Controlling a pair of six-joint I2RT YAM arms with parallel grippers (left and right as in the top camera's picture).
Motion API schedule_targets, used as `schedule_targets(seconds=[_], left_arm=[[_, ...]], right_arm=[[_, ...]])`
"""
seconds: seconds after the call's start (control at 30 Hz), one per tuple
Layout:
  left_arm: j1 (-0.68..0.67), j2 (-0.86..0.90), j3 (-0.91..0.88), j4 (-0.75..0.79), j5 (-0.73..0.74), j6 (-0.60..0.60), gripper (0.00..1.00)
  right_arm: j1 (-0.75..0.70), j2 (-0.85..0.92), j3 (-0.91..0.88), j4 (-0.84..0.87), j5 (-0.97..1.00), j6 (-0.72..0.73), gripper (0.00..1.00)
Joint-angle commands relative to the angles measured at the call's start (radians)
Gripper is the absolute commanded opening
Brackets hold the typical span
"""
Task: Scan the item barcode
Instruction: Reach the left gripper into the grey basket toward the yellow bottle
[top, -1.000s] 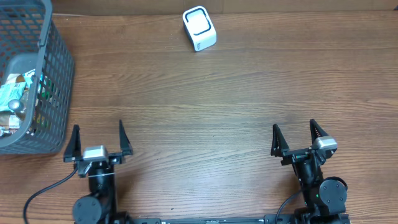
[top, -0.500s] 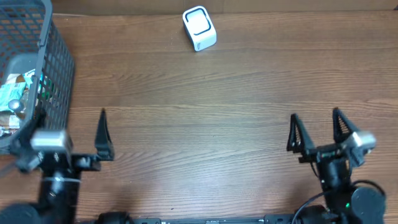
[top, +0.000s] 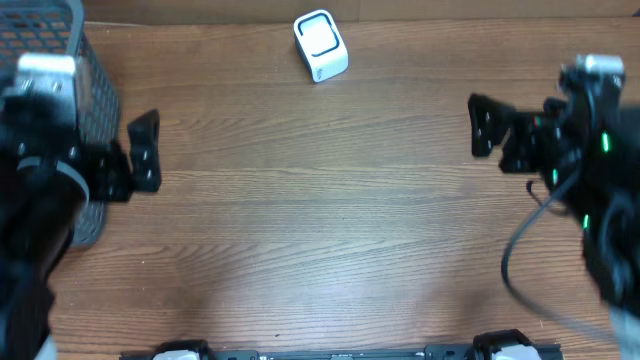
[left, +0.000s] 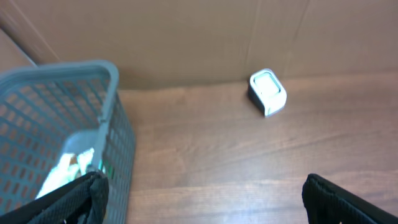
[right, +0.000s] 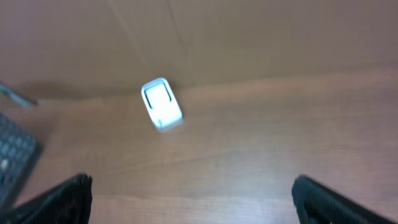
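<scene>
overhead, we see the left tool (left: 205, 183) and right tool (right: 193, 185) both released and empty, the items (left: 78, 165) lying in the basket (top: 98, 95) well left of the scanner (top: 320, 45); we judge the pick not yet begun, so next the left tool must dip in and clench one.

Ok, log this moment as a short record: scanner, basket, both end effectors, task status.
scanner: small white box at the far edge of the table, nothing touching it
basket: grey mesh, on the left side, packaged items inside, too blurred to identify
left end effector: open, empty, near the basket
right end effector: open, empty, over the right side of the table
task status: no item picked up yet
</scene>
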Motion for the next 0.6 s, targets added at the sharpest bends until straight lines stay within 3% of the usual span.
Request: schedule_targets(seconds=[0.0, 0.17, 0.43, 0.57], left_arm=[[-0.006, 0.087, 0.044, -0.019, 0.010, 0.003, 0.99], [-0.005, 0.172, 0.042, -0.022, -0.021, 0.031, 1.00], [0.047, 0.247, 0.039, 0.048, -0.411, -0.019, 1.00], [0.148, 0.248, 0.039, 0.080, -0.455, -0.034, 0.99]], right_arm=[[0.003, 0.173, 0.206, -0.146, -0.031, 0.003, 1.00], [0.003, 0.323, 0.288, -0.232, -0.114, 0.003, 1.00], [0.003, 0.434, 0.288, -0.251, -0.166, 0.003, 1.00], [0.003, 0.441, 0.288, -0.261, -0.162, 0.003, 1.00]])
